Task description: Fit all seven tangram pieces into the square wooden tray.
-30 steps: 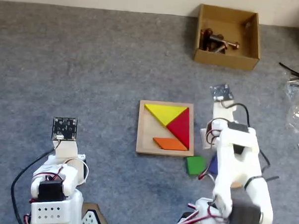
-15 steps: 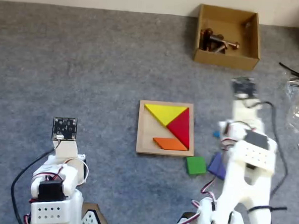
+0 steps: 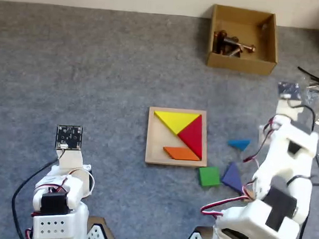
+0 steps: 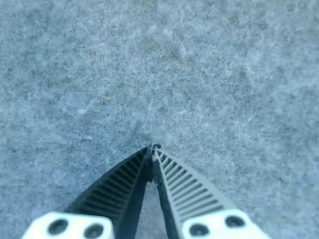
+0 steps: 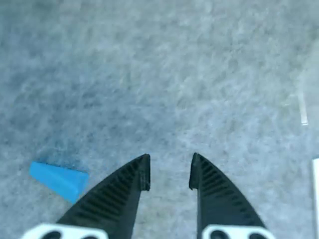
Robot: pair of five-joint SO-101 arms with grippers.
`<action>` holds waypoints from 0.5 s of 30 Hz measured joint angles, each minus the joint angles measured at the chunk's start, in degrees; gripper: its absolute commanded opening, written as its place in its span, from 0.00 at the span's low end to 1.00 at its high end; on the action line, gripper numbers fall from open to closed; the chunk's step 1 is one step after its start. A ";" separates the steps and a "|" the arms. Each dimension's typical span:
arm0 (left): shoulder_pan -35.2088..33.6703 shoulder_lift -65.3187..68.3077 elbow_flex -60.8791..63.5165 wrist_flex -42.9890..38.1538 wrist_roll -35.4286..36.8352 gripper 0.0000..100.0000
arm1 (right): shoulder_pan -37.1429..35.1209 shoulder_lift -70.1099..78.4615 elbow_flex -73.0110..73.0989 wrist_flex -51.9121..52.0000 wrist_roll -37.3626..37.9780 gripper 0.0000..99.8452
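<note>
The left gripper (image 4: 152, 149) is held shut and empty over bare carpet, well left of the part-filled wooden tray (image 3: 150, 135). A further pick-up is judged to be in hand. For that, the right gripper (image 5: 168, 172), partly open and empty, must be brought over the blue triangle (image 3: 239, 144) lying near it, right of the tray.

I've got a tan tray (image 3: 157, 147), yellow piece (image 3: 176, 121), red piece (image 3: 193, 137), orange piece (image 3: 182, 153), green piece (image 3: 209, 176), purple piece (image 3: 232, 178), light-blue piece (image 3: 239, 144), grey carpet (image 3: 98, 69).

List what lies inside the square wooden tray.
Inside the tray: a yellow triangle, a red triangle and an orange slanted piece. Its left part is bare wood. The wood under the pieces is covered.
</note>
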 measured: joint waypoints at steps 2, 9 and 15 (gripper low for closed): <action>0.00 0.00 0.00 0.00 0.00 0.00 | 0.09 0.09 -5.10 4.22 0.00 0.14; 0.00 0.00 0.00 0.00 0.00 0.00 | -0.18 0.44 -15.74 13.10 4.40 0.14; 0.00 0.00 0.00 0.00 0.00 0.00 | -4.40 0.44 -21.36 24.00 19.34 0.14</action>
